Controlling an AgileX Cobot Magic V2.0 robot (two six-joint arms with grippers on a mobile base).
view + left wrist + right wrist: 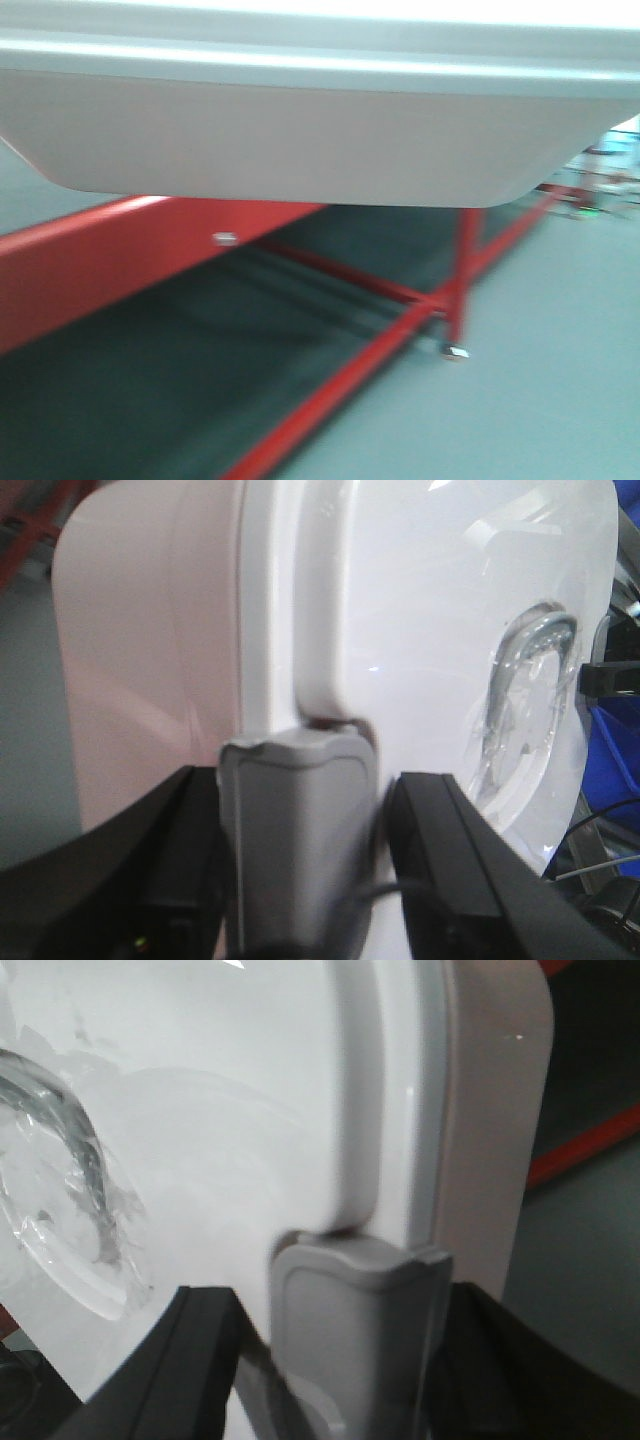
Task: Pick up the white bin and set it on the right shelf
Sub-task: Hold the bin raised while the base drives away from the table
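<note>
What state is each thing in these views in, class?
bin: held at both ends.
lid: on the bin.
left end effector: shut on bin.
right end effector: shut on bin.
stand: upright.

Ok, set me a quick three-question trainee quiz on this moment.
1. True or false: the white bin has its lid off.
2. The left gripper and right gripper each close on: A) a grey latch B) the lid's handle C) a blue crate.
3. Fill in: the stand seen under the bin in the front view is ___.
Key: 1 false; 2 A; 3 red.
</note>
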